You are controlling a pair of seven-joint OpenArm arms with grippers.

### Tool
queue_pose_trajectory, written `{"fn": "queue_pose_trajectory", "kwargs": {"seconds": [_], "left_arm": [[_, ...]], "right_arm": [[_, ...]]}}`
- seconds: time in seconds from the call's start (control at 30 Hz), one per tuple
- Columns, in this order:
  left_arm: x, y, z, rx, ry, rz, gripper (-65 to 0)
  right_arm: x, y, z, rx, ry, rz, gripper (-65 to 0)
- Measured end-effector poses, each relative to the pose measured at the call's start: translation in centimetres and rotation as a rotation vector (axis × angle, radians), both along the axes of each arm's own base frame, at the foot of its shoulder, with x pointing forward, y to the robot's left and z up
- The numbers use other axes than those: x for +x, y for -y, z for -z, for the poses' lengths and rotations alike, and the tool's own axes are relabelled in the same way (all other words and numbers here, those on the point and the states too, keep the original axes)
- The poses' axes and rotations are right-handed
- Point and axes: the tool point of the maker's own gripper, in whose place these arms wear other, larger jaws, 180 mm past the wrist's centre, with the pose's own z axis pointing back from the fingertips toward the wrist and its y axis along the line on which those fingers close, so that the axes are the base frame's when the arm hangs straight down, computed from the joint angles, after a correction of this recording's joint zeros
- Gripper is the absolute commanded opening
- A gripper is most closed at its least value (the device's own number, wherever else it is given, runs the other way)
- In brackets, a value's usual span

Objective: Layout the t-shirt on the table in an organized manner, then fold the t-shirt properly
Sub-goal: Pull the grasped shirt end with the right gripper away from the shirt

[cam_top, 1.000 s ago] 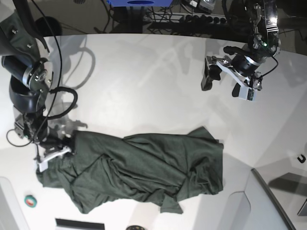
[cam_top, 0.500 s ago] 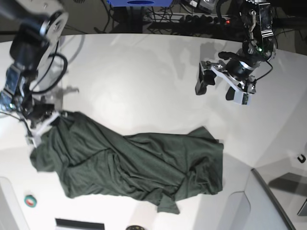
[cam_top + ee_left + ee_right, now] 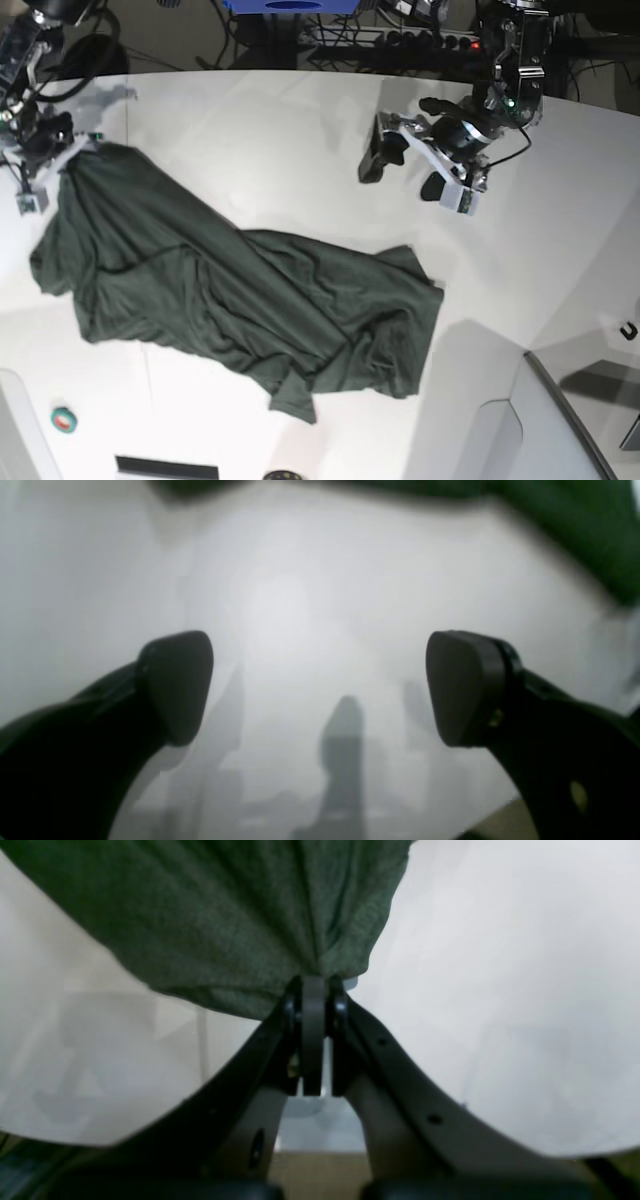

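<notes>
Spreading is the step in hand: on the table the t-shirt sprawls rumpled from ten to five o'clock. The right gripper pinches its ten o'clock corner; the left gripper, jaws wide apart and empty, hovers at one o'clock. Next it probably needs a far edge to pull flat.

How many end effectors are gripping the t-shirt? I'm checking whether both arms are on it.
1. The right end effector is shut on the t-shirt at its far left corner. The left end effector hangs open above the bare table.
</notes>
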Motion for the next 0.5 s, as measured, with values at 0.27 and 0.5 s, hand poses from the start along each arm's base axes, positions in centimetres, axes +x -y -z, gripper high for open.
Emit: {"fn": "queue_pose_trajectory", "kwargs": {"seconds": [0.27,0.5], "left_arm": [[1.2,0.0,-0.9,-0.027,0.027,-0.014,0.0],[0.9,1.5,-1.1,0.015,0.032,0.039,0.0]], "right_arm": [[-0.5,-1.7,-3.4,-0.054,0.076,-0.052,-22.2],[2.2,-5.8,-5.7,-0.032,0.163,-0.125,-31.1]]}}
